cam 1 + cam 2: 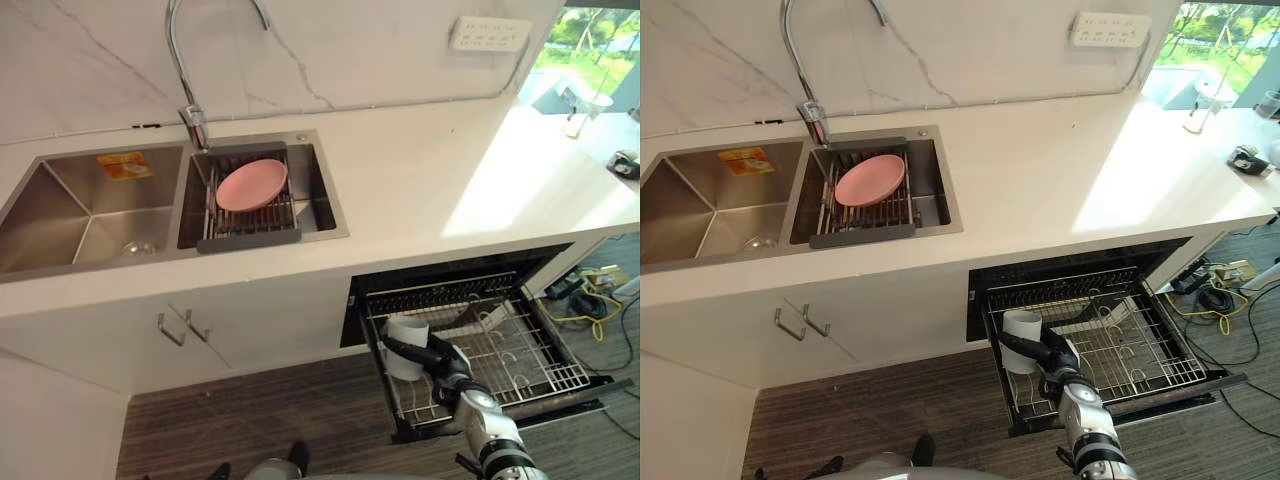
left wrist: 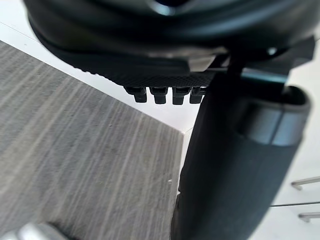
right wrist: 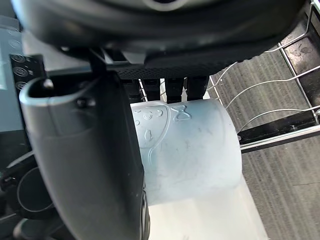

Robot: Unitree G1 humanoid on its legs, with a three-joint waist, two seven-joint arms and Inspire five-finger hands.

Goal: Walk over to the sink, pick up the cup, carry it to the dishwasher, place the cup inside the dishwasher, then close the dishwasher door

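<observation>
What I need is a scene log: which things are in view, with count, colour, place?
cup: one, white, held over the dishwasher rack
dishwasher rack: one, wire, pulled out below the counter
plate: one, pink, on the drainer
drainer: one, dark, in the right basin
sink: one, steel, two basins
tap: one, chrome, behind the sink
counter: one, white
socket strip: one, white, above the counter
right hand: dark, curled round the cup
left hand: dark, above the floor
</observation>
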